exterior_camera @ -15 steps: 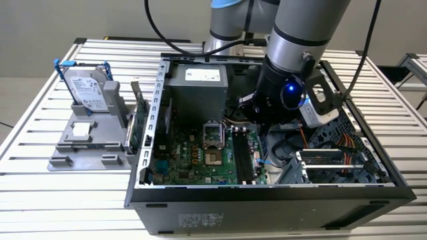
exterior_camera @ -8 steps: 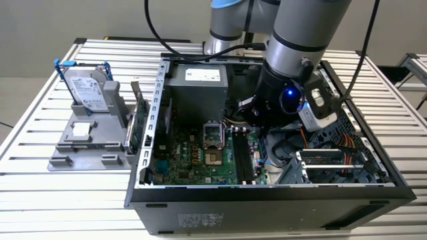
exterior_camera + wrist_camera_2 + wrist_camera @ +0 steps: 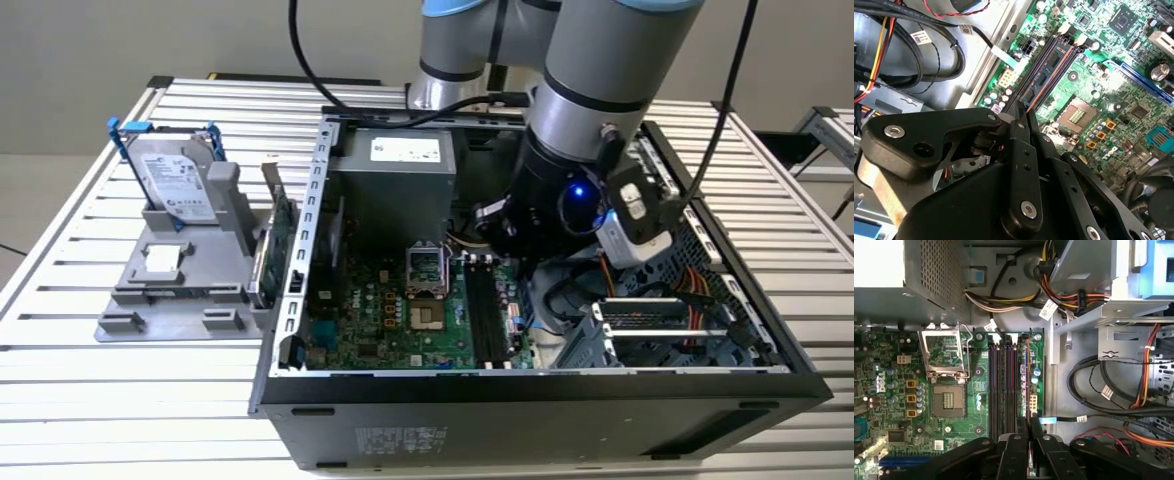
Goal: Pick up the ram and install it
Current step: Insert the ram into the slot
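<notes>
Ram stick going into the open PC case

Left to right in the exterior view: silver hard drive with blue handles upright in a grey holder on the slatted metal desk, then the green motherboard, then the black hand pinching the thin bluish-green ram stick, which is held in the air beside the black slots.

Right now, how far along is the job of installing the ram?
Done: the ram is off its rack and inside the case, held in the air above the motherboard, beside the empty black slots. In hand: the gripper is shut on the middle of it. Left: the ram is not yet in a slot, and the gripper has not let go.
</notes>
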`<state>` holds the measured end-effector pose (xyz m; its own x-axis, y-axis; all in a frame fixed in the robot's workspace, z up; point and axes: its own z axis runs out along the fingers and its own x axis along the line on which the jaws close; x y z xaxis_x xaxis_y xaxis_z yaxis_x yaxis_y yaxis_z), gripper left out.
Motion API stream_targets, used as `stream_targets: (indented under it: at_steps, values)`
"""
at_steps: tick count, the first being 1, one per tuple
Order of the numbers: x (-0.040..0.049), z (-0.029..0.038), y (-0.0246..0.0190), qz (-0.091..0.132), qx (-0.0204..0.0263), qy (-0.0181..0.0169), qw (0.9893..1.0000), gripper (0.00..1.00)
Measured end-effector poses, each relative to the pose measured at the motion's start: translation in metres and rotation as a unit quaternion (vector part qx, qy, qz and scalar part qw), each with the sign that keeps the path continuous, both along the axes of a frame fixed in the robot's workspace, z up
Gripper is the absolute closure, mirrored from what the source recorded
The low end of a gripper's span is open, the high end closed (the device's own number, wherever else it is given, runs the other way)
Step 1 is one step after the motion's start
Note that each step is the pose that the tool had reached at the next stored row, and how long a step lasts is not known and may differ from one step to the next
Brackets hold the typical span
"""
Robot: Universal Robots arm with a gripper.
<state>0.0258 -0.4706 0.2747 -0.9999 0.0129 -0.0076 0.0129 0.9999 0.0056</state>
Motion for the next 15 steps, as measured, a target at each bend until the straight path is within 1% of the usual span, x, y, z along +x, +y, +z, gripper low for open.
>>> stream_targets:
  at_steps: [4,11,15]
  values:
    - [-0.0003,-0.0043,-0.0002,0.000,0.0000,0.0000,1.0000,1.00]
    - [-0.0010,-0.0093,-0.0016,0.000,-0.0001,0.0000,1.0000,1.00]
    - [-0.0014,-0.0140,-0.0018,0.000,0.0000,0.0000,1.0000,1.00]
